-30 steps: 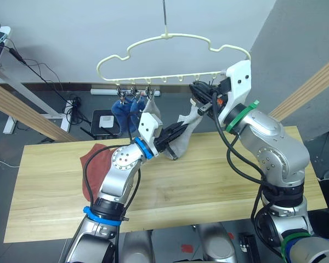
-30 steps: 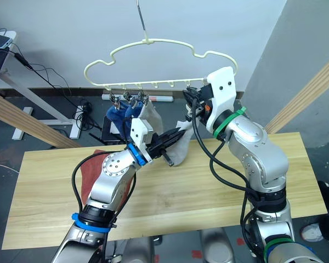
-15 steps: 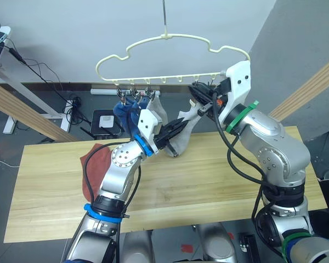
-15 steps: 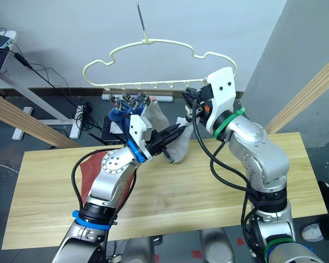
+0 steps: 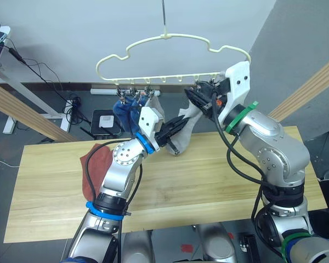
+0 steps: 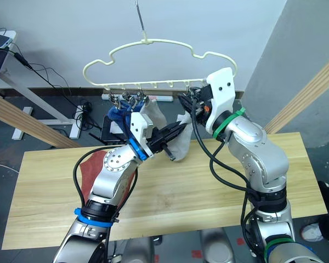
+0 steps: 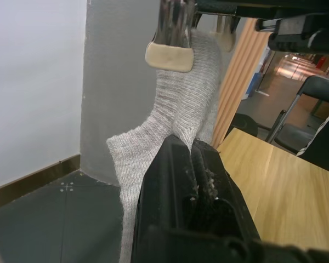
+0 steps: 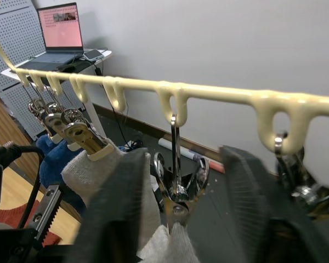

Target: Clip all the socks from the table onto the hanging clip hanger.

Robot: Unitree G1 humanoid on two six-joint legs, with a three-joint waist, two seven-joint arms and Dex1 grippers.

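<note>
Grey sock hangs in the air between the two grippers, under the right half of the clip hanger and above the far edge of the table. The left gripper reaches up from the left and pinches the sock's lower middle; in the left wrist view its two black fingers are pressed together with a fold of grey knit caught between them, and the fabric runs up from the tips to a clip with a cream pad that bites its top edge. The right gripper sits at the sock's upper end, just under the hanger's lower bar. In the right wrist view its fingers are spread, one on each side of a silver clip that hangs from the bar, with the sock's top edge right below that clip.

Further left on the bar, a second grey sock and two blue socks hang from clips side by side. A rust-red sock lies flat on the table at the left, partly behind the left arm.
</note>
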